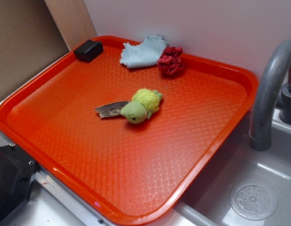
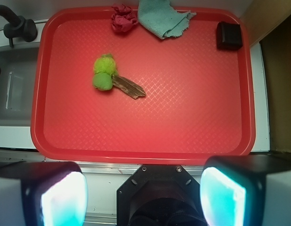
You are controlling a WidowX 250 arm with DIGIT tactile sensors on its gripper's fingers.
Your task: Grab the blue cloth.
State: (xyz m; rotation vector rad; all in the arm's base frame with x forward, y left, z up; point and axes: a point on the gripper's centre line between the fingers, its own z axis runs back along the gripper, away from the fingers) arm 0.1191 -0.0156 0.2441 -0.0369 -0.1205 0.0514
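The blue cloth (image 1: 144, 52) (image 2: 164, 18), a pale grey-blue rag, lies crumpled at the far rim of the orange-red tray (image 1: 79, 155) (image 2: 183, 127), partly leaning on the wall. It touches a dark red fabric bundle (image 1: 171, 60) (image 2: 123, 19). My gripper (image 2: 144, 195) hangs high above the tray's near edge, open, with nothing between its fingers (image 2: 64, 197). The exterior view does not show the gripper.
A yellow-green plush toy (image 1: 142, 105) (image 2: 103, 72) with a brown piece (image 1: 111, 109) (image 2: 129, 87) lies mid-tray. A black block (image 1: 88, 50) (image 2: 228, 35) sits in a far corner. A grey faucet (image 1: 270, 89) and sink (image 1: 253, 188) adjoin the tray.
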